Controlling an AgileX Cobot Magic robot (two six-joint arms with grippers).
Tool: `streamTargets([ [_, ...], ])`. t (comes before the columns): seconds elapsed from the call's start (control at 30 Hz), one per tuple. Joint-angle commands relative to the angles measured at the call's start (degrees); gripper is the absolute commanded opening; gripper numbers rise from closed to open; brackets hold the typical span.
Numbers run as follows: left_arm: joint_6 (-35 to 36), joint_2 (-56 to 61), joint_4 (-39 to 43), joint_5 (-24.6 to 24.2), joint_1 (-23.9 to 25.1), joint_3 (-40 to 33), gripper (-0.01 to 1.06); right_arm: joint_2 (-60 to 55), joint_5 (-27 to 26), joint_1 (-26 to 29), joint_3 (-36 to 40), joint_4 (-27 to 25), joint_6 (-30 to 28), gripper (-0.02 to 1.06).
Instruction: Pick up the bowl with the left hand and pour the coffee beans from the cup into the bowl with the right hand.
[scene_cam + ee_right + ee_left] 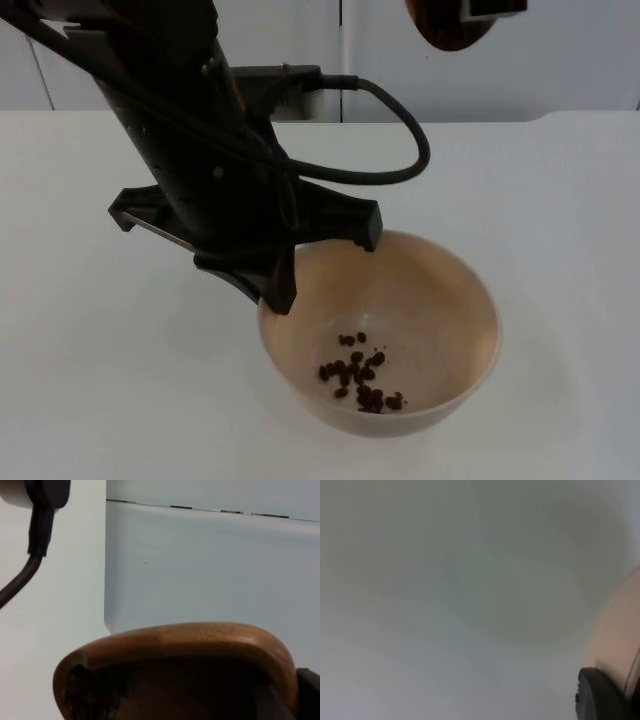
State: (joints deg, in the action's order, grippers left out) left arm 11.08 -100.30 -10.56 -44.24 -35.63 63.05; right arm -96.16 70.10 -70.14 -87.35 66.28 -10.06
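Beige bowl [400,300] tilts mouth-up in left gripper [320,265], holding coffee beans [358,373]

The white bench [560,230] spreads across the top view from the 9 o'clock edge to the 3 o'clock edge, its surface bare and evenly lit. Along its far side, toward 12 o'clock, it ends at the grey partition wall [380,60], where a dark vertical seam runs down between two panels. In the right wrist view the same wall [210,565] appears as a pale grey panel with a thin dark line along its upper edge.
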Motion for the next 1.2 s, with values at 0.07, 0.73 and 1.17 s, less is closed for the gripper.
streamTargets([
  [0.07, 0.1, 0.4, 0.1, 0.2, -0.2, -0.1, 0.0, 0.4, -0.1, -0.4, 0.0, 1.4, -0.2, 0.0],
  [0.73, 0.1, 0.4, 0.1, 0.2, -0.2, -0.1, 0.0, 0.4, -0.1, -0.2, 0.0, -3.5, 3.1, 0.0],
  [1.17, 0.1, 0.4, 0.2, 0.1, -0.2, -0.1, 0.0, 0.4, -0.1, 3.8, 0.0, -9.9, 3.1, 0.0],
])
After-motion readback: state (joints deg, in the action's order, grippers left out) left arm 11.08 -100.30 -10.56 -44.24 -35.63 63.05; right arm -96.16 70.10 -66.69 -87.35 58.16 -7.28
